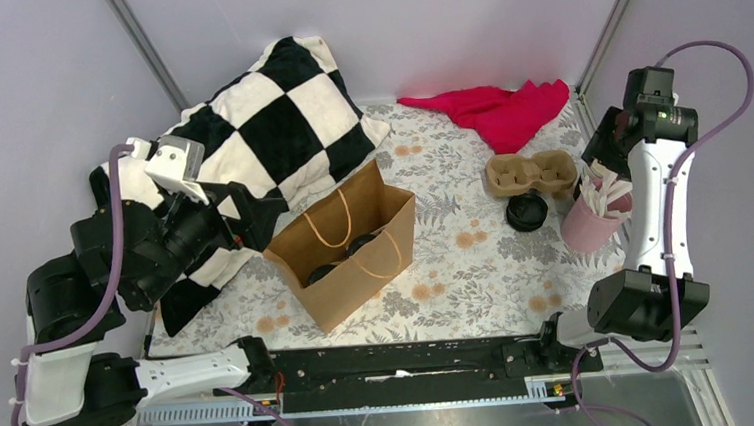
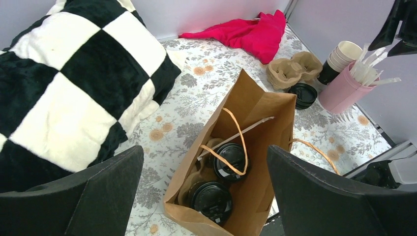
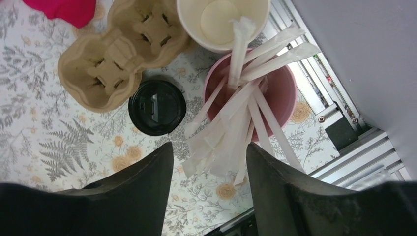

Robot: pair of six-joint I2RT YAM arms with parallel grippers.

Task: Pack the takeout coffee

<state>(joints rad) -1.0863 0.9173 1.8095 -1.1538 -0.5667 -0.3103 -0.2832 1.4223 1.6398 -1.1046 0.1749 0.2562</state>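
A brown paper bag (image 1: 357, 265) stands open mid-table. Inside it, two black coffee cups with round black lids (image 2: 231, 158) (image 2: 211, 200) sit in a cardboard carrier. My left gripper (image 1: 258, 221) is open and empty, up and to the left of the bag; in the left wrist view (image 2: 204, 152) it looks down into the bag's mouth. A third black lid (image 3: 157, 107) lies on the table at the right; I cannot tell whether a cup is under it. My right gripper (image 3: 209, 147) is open and empty, above the pink cup's wrapped stirrers.
An empty cardboard cup carrier (image 1: 531, 174) sits by the black lid. A pink cup of wrapped stirrers (image 1: 594, 220) and a white paper cup (image 3: 221, 19) stand at the right edge. A black-and-white checked pillow (image 1: 267, 130) lies back left, a red cloth (image 1: 496, 109) at the back.
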